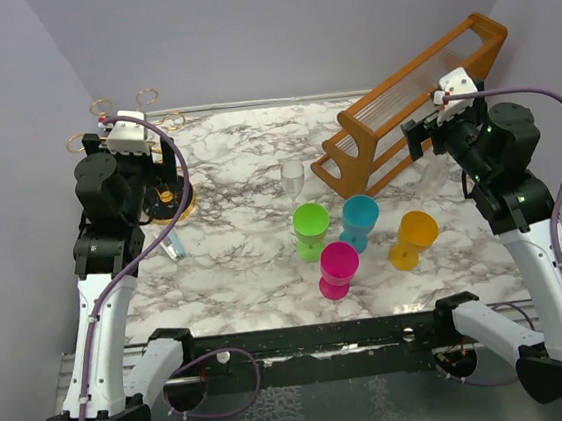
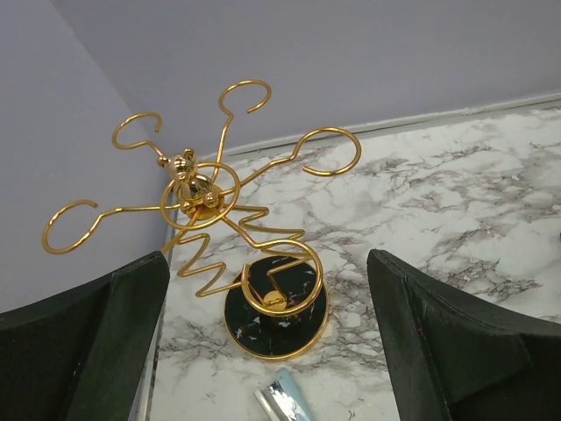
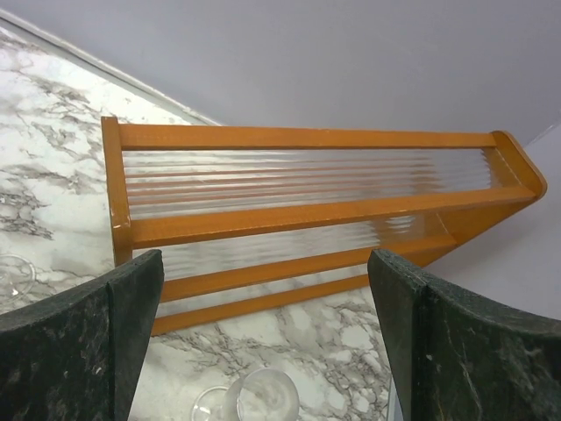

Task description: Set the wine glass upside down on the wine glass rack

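The gold wire wine glass rack (image 2: 204,195) stands at the far left on its round dark base (image 2: 276,309), with its loop arms empty. It is partly hidden behind my left arm in the top view (image 1: 139,105). My left gripper (image 2: 272,351) is open and empty, hovering just above and in front of the rack; it also shows in the top view (image 1: 162,178). A clear wine glass (image 1: 293,179) stands upright mid-table. My right gripper (image 3: 263,342) is open and empty above a clear glass (image 3: 263,399), near the wooden rack; it also shows in the top view (image 1: 422,140).
A large orange-brown wooden slatted rack (image 1: 411,106) leans at the back right. Green (image 1: 311,229), blue (image 1: 359,220), pink (image 1: 337,268) and orange (image 1: 413,238) goblets stand near the front centre. A small silver-blue object (image 2: 285,399) lies by the gold base. A clear rim (image 3: 10,276) shows at the right wrist view's left edge.
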You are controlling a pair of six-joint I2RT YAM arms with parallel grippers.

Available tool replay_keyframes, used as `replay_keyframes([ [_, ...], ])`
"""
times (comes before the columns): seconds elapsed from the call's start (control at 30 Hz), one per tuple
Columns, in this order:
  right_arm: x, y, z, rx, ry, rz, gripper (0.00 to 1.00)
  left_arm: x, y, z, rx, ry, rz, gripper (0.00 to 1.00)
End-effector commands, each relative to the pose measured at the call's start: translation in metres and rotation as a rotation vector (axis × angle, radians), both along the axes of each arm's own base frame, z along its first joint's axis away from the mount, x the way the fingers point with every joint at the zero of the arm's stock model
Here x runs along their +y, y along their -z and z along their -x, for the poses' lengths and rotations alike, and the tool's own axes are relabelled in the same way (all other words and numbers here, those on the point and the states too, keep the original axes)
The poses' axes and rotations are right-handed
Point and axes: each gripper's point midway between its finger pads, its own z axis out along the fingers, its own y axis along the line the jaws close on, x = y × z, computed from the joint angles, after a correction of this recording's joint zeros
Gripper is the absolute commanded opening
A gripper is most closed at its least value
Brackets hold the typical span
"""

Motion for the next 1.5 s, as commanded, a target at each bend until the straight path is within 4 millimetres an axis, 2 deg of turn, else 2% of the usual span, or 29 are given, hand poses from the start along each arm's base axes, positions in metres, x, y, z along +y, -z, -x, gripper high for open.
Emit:
replay_keyframes([
  [0.0,0.005,-0.002,0.003,-0.006,-0.033,0.020,1.00,0.000,-0.016,0.002,-0.038,0.003,0.018,0.99],
  [0.23,0.004,0.000,0.002,-0.003,-0.034,0.036,0.99,-0.002,-0.016,0.000,-0.034,0.010,0.027,0.99],
  [0.4,0.013,0.000,0.007,0.002,-0.102,0.070,0.99,-0.005,-0.019,0.001,-0.037,0.028,0.031,0.99],
  [0.53,0.040,0.015,0.014,0.056,-0.290,0.139,1.00,-0.004,-0.021,0.002,-0.031,0.024,0.043,0.99],
  [0.67,0.073,0.027,0.033,0.096,-0.536,0.167,1.00,-0.005,-0.020,0.001,-0.022,0.027,0.054,0.99],
  [0.77,0.086,0.036,0.041,0.089,-0.640,0.185,1.00,-0.009,-0.020,0.000,-0.013,0.049,0.064,0.99],
  [0.97,0.089,0.046,0.019,0.111,-0.609,0.133,0.96,-0.018,-0.018,-0.001,0.004,0.106,0.074,0.99],
  [1.2,0.089,0.040,-0.013,0.106,-0.525,0.050,0.72,-0.024,-0.013,-0.004,0.017,0.137,0.079,0.99],
  [1.47,0.090,0.044,-0.038,0.111,-0.474,0.010,0.60,-0.029,-0.011,-0.007,0.026,0.170,0.087,0.99],
])
